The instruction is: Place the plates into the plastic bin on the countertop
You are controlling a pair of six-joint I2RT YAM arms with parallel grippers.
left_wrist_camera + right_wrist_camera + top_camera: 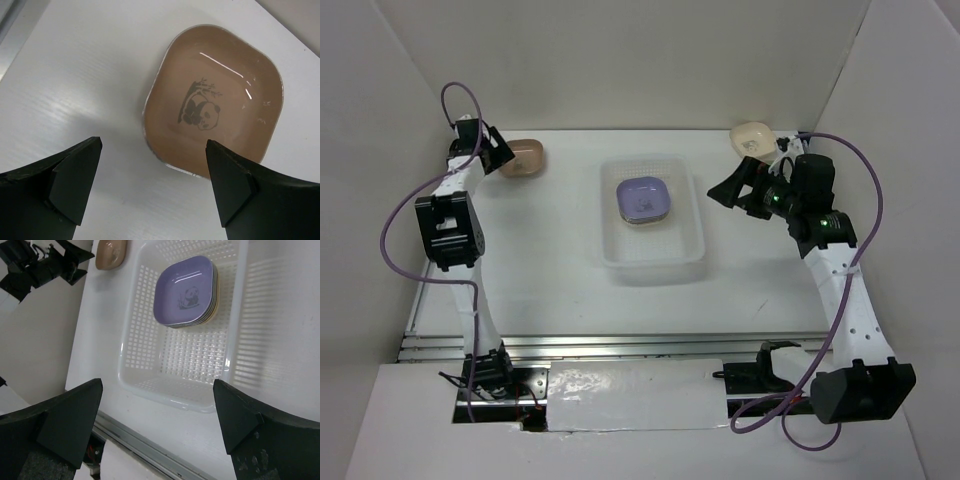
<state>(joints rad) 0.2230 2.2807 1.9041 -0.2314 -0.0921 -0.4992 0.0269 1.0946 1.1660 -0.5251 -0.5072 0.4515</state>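
Left gripper [492,150] is hanging near the far left corner with its jaws spread wide and nothing between them. Right gripper [732,188] is holding its jaws just as far apart, also empty, and is pointing toward the middle of the scene from the right.

Beneath both, the white countertop [550,295] is stretching between plain walls, with a metal rail [620,346] running along its near edge. The plastic bin [655,262] is sitting at the centre of the countertop, between the two arms, its whitish perforated base and walls showing clearly in the right wrist view.

Inside the bin, toward its far end, a stack of plates is resting flat on the base. The lavender plate [186,289] is lying on top, with a small panda drawing at its centre. The edges of several more are showing under it, their colours hard to tell.

Outside the bin, the brown plate [215,100] is lying flat on the countertop just beside the left gripper's fingertips, also carrying a panda mark. The cream plate [752,137] is sitting at the far right edge of the countertop, behind the right gripper.
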